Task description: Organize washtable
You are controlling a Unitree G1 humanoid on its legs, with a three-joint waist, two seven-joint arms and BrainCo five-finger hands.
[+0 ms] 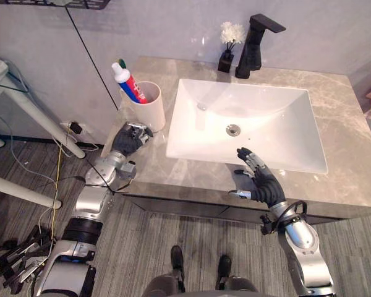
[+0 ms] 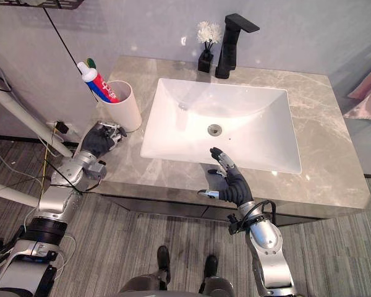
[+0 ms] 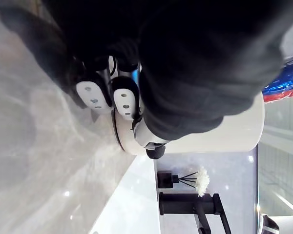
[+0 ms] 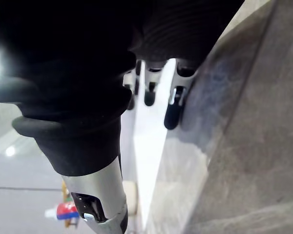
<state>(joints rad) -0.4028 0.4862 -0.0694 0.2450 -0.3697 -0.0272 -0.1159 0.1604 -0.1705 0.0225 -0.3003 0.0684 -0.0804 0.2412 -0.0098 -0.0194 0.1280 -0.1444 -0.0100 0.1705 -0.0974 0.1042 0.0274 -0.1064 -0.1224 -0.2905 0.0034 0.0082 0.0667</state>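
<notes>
A grey marbled bench (image 1: 343, 117) carries a white sink (image 1: 266, 117), with a black tap (image 1: 253, 46) behind it and a small black vase of white flowers (image 1: 227, 52) just beside the tap. At the bench's left side, well apart from the tap, a white cup (image 1: 151, 106) stands upright. A red, white and blue toothpaste tube (image 1: 128, 81) leans out of the cup, with the green tip of a toothbrush (image 1: 121, 63) beside it.

The left hand (image 1: 128, 140) is at the foot of the cup on the side nearer the robot. Its fingers (image 3: 121, 97) are curled against the cup's lower wall and its thumb lies along the side. It is not gripping the cup.

The right hand (image 1: 263, 184) is at the front edge of the bench, just before the sink's near rim. Its fingers are straight and spread, holding nothing.
</notes>
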